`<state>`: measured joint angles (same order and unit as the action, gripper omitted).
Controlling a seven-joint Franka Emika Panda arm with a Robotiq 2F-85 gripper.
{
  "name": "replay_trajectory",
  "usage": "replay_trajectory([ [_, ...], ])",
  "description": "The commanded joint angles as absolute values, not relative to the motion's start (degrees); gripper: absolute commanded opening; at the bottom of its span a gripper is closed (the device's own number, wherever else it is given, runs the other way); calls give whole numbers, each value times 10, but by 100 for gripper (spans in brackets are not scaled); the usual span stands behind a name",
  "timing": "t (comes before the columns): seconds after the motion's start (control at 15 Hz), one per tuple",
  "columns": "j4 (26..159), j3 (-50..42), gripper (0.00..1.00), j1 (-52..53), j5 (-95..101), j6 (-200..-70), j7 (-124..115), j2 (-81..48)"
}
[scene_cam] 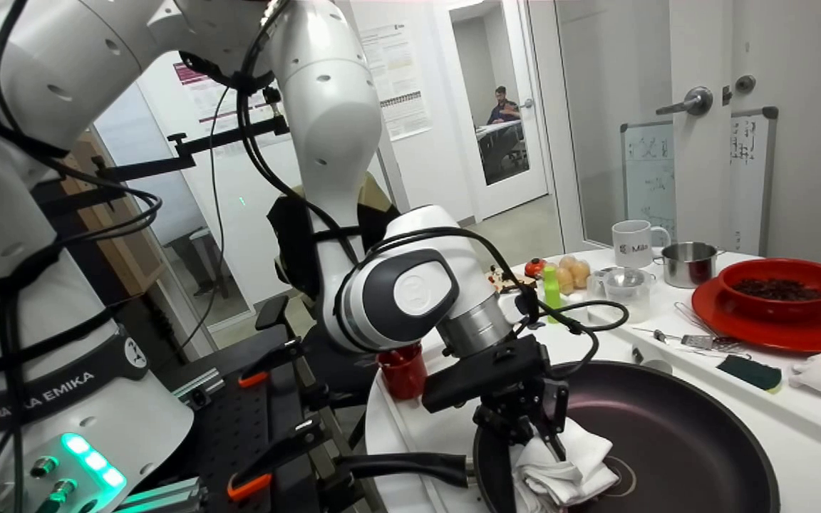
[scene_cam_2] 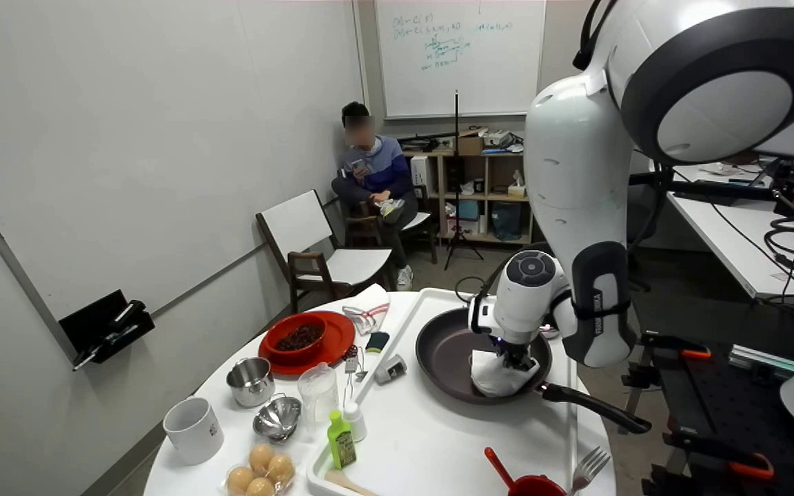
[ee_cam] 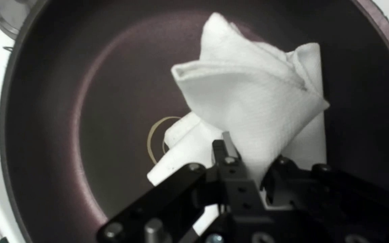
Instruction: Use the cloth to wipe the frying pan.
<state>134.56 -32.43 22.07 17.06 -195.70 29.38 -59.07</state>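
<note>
The frying pan [scene_cam: 688, 434] is dark brown and wide, and lies flat with its black handle [scene_cam_2: 597, 408] reaching toward the robot's side. Inside it rests the white cloth [ee_cam: 262, 101], folded and bunched, spread over the pan floor and partly covering the ring mark [ee_cam: 152, 138] at the centre. My gripper [ee_cam: 252, 157] comes down over the pan and is shut on the cloth; a fold of fabric runs up between the two fingers. In both exterior views the arm is bent down to the cloth [scene_cam_2: 497, 377], which touches the pan floor on the handle side of centre.
The pan stands on a white tray [scene_cam_2: 424, 448] with a raised rim. A green bottle [scene_cam_2: 341, 441] and a tipped grey cup [scene_cam_2: 391, 370] are on it. Beyond are a red bowl [scene_cam: 809, 303] on a red plate, a steel pot [scene_cam: 689, 264], a mug [scene_cam_2: 193, 430] and several eggs [scene_cam_2: 259, 472].
</note>
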Motion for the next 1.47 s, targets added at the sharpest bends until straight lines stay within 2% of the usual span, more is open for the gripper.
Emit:
replay_trajectory([
  [0.0, 1315, -337, 8, 206, 157, -1962, 289, -614],
  [0.8, 1225, -335, 8, 133, 144, -1910, 237, -640],
  [1.4, 1167, -333, 8, 118, 145, -1877, 187, -639],
])
